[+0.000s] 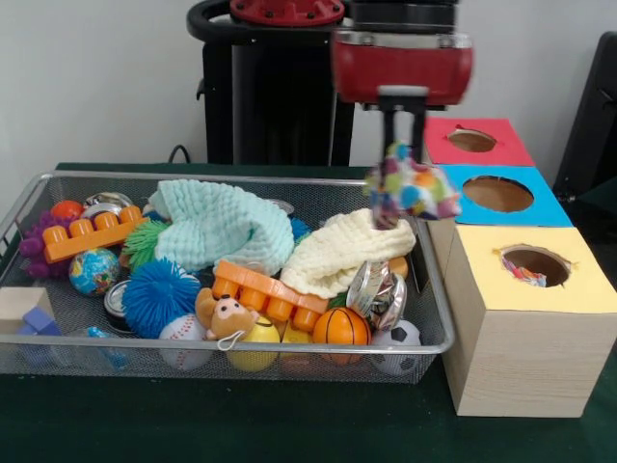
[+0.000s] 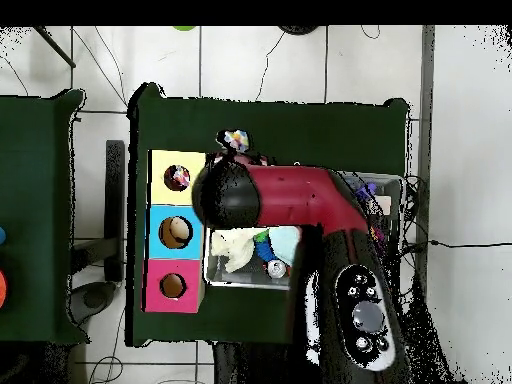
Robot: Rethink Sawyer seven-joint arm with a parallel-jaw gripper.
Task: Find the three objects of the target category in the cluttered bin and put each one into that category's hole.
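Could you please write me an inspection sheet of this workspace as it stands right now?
Surface: dark green table, carrying a wire mesh bin and three boxes.
Job's things: multicoloured soft toy held above the bin's right end; yellow box, blue box and red box, each with a round hole; something colourful already shows inside the yellow box's hole.
Clutter: mint cloth, cream cloth, orange brick, blue spiky ball, mini basketball, globe ball.
Grippers: gripper shut on the toy.
Cables: thin cables on the floor in the overhead view.
Surroundings: white wall, tiled floor.
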